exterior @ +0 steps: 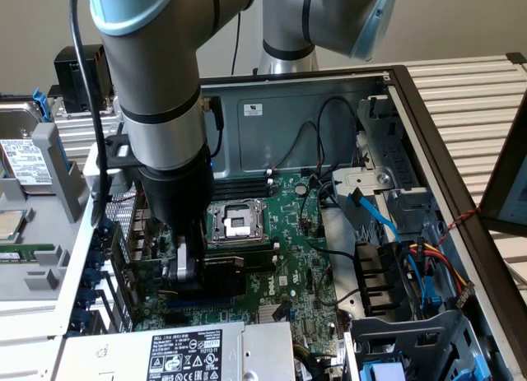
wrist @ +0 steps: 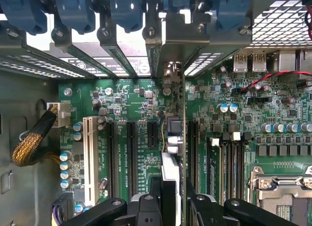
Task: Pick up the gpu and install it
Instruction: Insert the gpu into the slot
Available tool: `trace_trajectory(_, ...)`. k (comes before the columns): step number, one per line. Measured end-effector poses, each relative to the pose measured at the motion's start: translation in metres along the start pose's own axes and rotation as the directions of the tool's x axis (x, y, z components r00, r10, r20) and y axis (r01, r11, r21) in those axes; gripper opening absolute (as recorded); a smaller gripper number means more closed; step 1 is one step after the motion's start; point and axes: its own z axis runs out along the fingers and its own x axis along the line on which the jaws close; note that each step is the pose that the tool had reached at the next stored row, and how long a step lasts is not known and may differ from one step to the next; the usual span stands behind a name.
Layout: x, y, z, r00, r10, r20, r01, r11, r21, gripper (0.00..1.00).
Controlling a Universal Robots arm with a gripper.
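I see gripper (wrist: pixel 171 206) clenched on the gpu (wrist: pixel 174 138), card edge-on, standing upright over the motherboard (wrist: pixel 136 96) slots, center of frame, end bracket at the rear case wall.

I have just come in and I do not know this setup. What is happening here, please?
A robot arm is working inside an open computer case. Its gripper is shut on the gpu, a card held on edge, low over the motherboard. In the wrist view the card stands in line with the expansion slots, its far end close to the rear bracket openings. Whether it is already seated in a slot cannot be told.
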Motion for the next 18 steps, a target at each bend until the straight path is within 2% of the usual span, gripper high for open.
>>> trace_trajectory(18, 0.0001, 0.0018, -0.0001, 0.9995, -0.033, 0.0007, 0.033, 0.9995, 0.0, 0.28)
